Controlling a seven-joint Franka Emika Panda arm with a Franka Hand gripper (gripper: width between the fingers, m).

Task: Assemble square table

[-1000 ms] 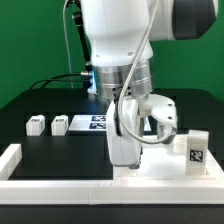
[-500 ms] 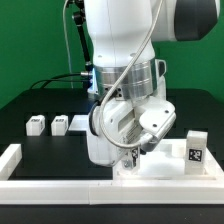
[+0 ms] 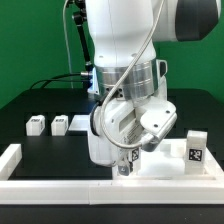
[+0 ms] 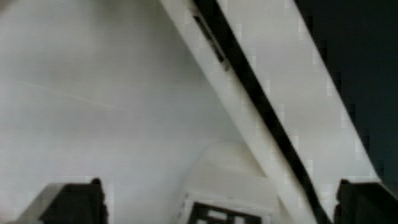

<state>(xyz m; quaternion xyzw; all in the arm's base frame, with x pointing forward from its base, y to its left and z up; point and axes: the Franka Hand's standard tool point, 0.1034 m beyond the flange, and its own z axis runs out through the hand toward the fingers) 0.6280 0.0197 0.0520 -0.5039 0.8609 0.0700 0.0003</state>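
Your gripper (image 3: 126, 168) is down low at the front of the black table (image 3: 60, 150), with the arm's big white body directly above it. The white slab (image 3: 165, 166) lies flat just beside the gripper, on the exterior view's right of it. The tip is at the slab's near corner, but you can't tell from this view whether it touches.

In the wrist view the gripper (image 4: 217, 205) shows 2 dark fingertips (image 4: 71, 205) spread far apart, at opposite sides of the frame. Nothing looks clamped, so it reads as open. Between them sits a blurred white surface with part of a black-and-white tag (image 4: 222, 213). Above that, the slab (image 4: 107, 100) fills most of the frame, with a dark diagonal band across it. It is too blurred to say which edge that is.

1 upright leg (image 3: 195, 152), with its tag facing the camera, stands further to the exterior view's right of the gripper, near the slab's far side.

2 more legs lie well apart from the gripper, behind it toward the exterior view's left: the outer leg (image 3: 37, 125) and the inner leg (image 3: 60, 125), side by side. The marker board (image 3: 82, 122) lies next to the inner leg, partly hidden by the arm.

The white rail (image 3: 20, 158) runs along the table front, just in front of the gripper, and turns back at the exterior view's left corner.
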